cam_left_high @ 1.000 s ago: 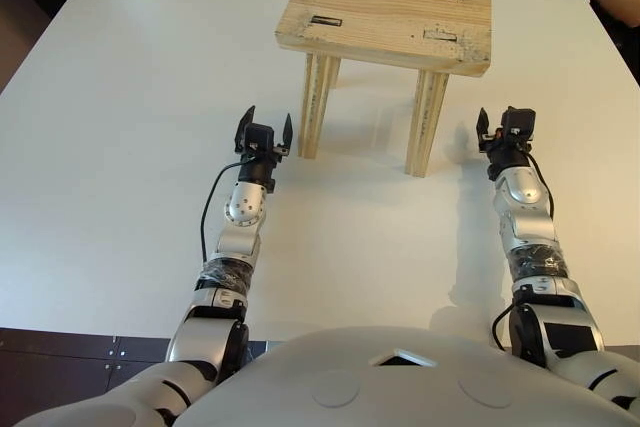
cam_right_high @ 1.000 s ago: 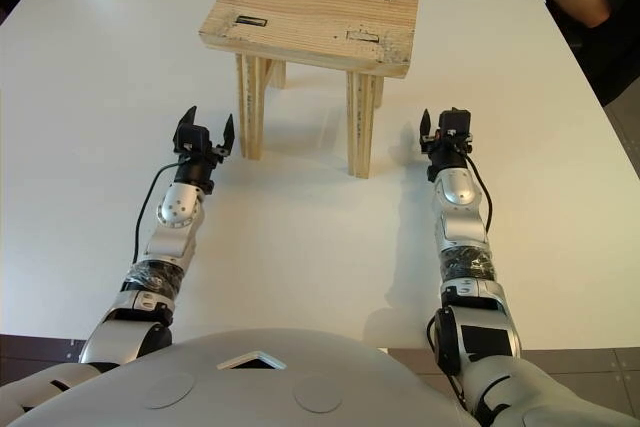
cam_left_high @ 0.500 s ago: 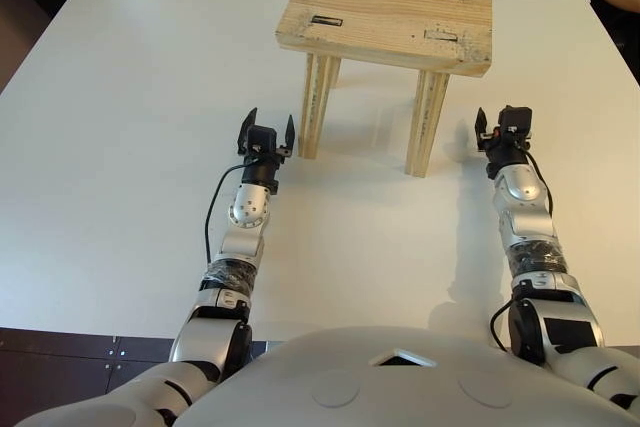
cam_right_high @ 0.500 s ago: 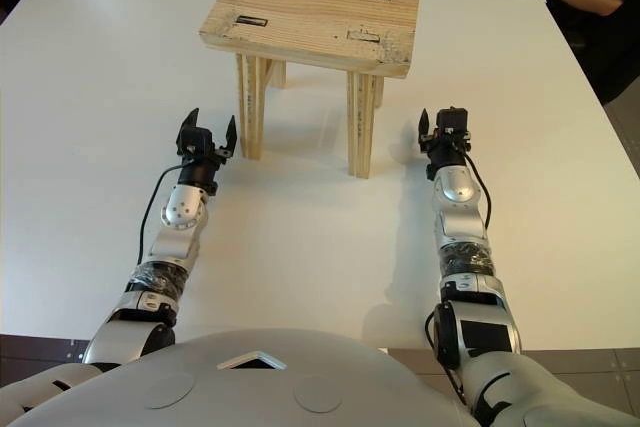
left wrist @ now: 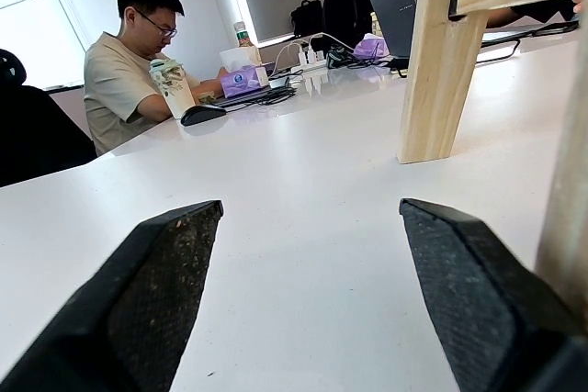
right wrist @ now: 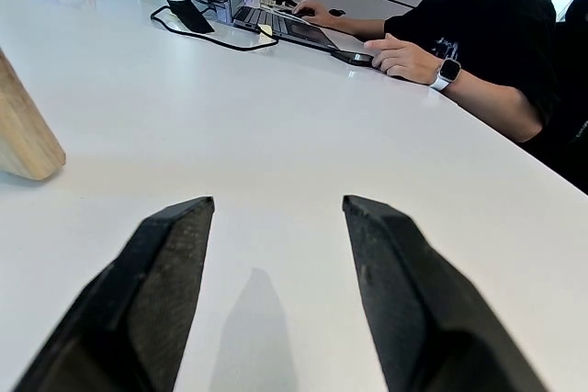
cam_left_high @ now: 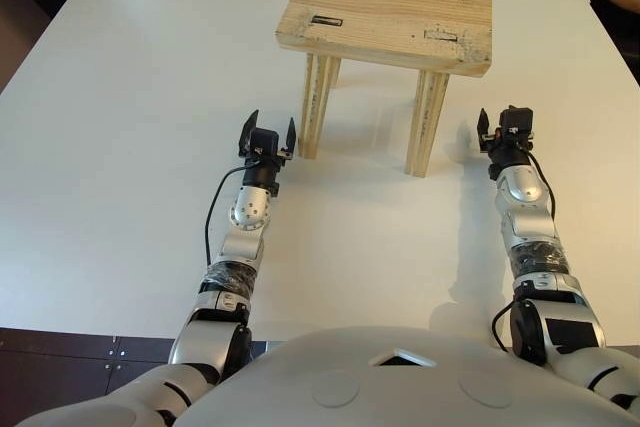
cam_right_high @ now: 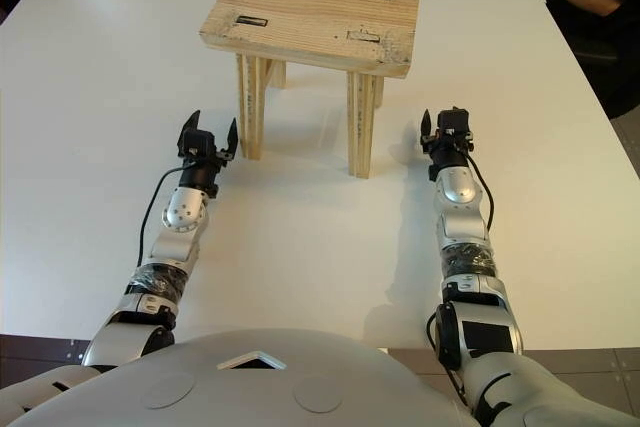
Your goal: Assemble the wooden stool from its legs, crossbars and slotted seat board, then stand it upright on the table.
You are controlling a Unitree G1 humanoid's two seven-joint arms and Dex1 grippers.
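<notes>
**Head views:** the pale wooden stool with slotted seat board (cam_left_high: 390,15) is shown assembled and upright on the white bench (cam_left_high: 120,147), so the task is judged finished. The left jaws and right jaws are held wide open and empty, flanking its front legs, presumably to stay clear of it.

**Left wrist view:** a stool leg (left wrist: 439,61) is seen at the upper right, beyond the jaws.

**Right wrist view:** a leg foot (right wrist: 23,140) is seen aside.

No writing can be read on the wood.

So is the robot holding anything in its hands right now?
No, nothing. The left gripper and right gripper are both open and empty, one at each side of the stool standing on the table.
</notes>
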